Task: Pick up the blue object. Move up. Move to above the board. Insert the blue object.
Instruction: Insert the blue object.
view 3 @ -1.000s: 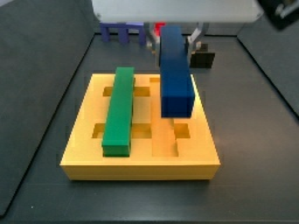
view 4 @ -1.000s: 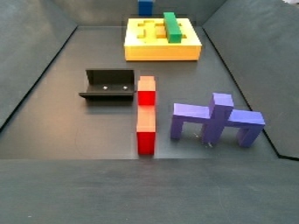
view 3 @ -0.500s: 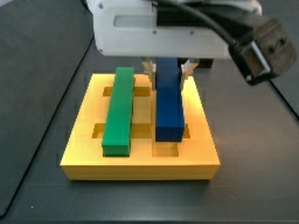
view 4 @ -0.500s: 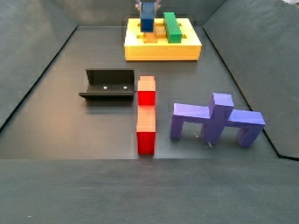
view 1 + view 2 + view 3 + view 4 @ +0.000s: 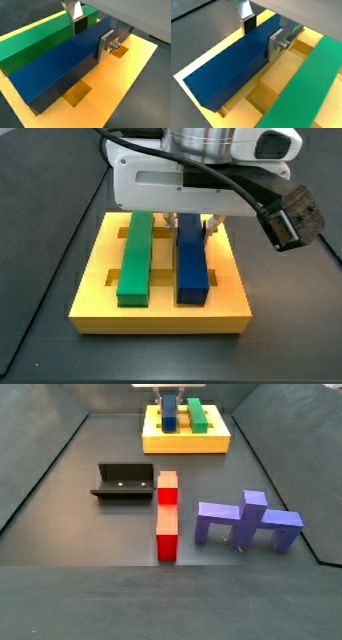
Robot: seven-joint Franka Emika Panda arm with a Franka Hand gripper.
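The blue object (image 5: 193,263) is a long dark blue bar held level just above a long groove of the yellow board (image 5: 160,314), parallel to the green bar (image 5: 135,253) in the neighbouring groove. My gripper (image 5: 191,223) stands over the bar's middle with its fingers on both sides of it. In both wrist views the silver finger plates (image 5: 105,45) (image 5: 276,44) press the bar's sides (image 5: 60,70) (image 5: 228,70), and the gripper (image 5: 90,32) (image 5: 261,32) is shut on it. A side view shows the bar (image 5: 170,417) just above the board (image 5: 187,444) at the far end of the floor.
In a side view, the dark fixture (image 5: 123,481), a red bar (image 5: 167,514) and a purplish-blue branched piece (image 5: 247,521) stand on the dark floor, well away from the board. Open square cut-outs (image 5: 78,93) show in the board beside the blue bar.
The blue bar has come down from higher above the board to just over its groove. My gripper has lowered with it.
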